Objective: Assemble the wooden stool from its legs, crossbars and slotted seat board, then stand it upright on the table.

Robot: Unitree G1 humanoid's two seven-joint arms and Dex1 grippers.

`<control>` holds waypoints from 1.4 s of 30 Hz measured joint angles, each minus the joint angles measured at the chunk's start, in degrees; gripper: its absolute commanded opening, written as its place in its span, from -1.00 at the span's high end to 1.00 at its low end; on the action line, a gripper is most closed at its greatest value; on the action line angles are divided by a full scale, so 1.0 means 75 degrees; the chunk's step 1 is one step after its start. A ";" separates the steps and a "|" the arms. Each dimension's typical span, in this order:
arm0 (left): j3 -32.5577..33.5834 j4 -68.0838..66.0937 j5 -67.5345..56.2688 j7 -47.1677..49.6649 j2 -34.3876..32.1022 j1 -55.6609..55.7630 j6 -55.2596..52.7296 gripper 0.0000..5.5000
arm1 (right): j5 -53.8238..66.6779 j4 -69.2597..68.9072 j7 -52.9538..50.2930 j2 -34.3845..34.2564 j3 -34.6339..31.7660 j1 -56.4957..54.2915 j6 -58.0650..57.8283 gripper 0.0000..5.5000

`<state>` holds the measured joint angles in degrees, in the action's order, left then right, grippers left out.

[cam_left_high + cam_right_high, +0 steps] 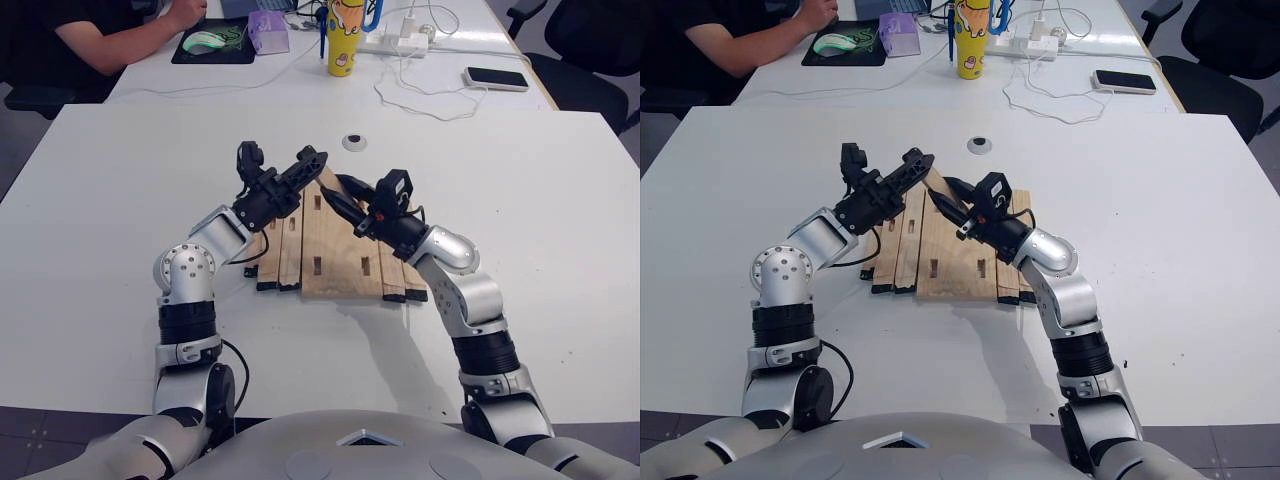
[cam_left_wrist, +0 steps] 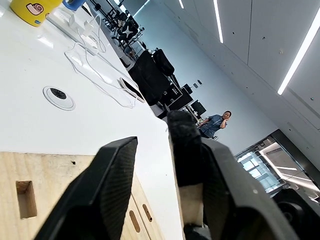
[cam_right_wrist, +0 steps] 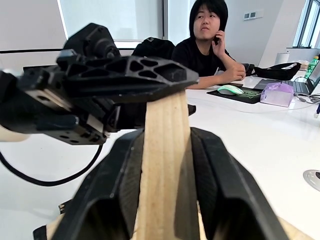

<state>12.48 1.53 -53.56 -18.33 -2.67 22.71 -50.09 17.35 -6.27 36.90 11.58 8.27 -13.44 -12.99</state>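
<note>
The slotted seat board (image 1: pixel 335 265) lies flat on the white table (image 1: pixel 540 220). Wooden bars (image 1: pixel 280 250) lie against its left side, and more bars (image 1: pixel 395 282) against its right. Over the board's far end my right gripper (image 1: pixel 338 195) is shut on a narrow wooden piece (image 3: pixel 165 165) that stands up between its fingers. My left gripper (image 1: pixel 308 165) meets it from the left. It is open, with one finger (image 3: pixel 125 75) lying across the top of that piece. In the left wrist view the piece (image 2: pixel 191 202) sits between the left gripper's fingers.
A round cable grommet (image 1: pixel 354 142) sits in the table just beyond the grippers. On the far table are a yellow cup (image 1: pixel 345 40), a power strip (image 1: pixel 400 42) with cables, a phone (image 1: pixel 495 78) and a purple box (image 1: pixel 268 32). A person sits there.
</note>
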 measured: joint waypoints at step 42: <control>-0.0153 0.1129 0.2592 0.2052 0.0794 -0.1865 0.3549 0.84 | -0.0011 0.1383 -0.0402 0.0426 -0.1044 0.0069 0.0012 0.12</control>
<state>11.33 9.99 -34.12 -2.93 3.29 8.72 -23.48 17.27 4.10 33.88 14.78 0.44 -12.93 -12.90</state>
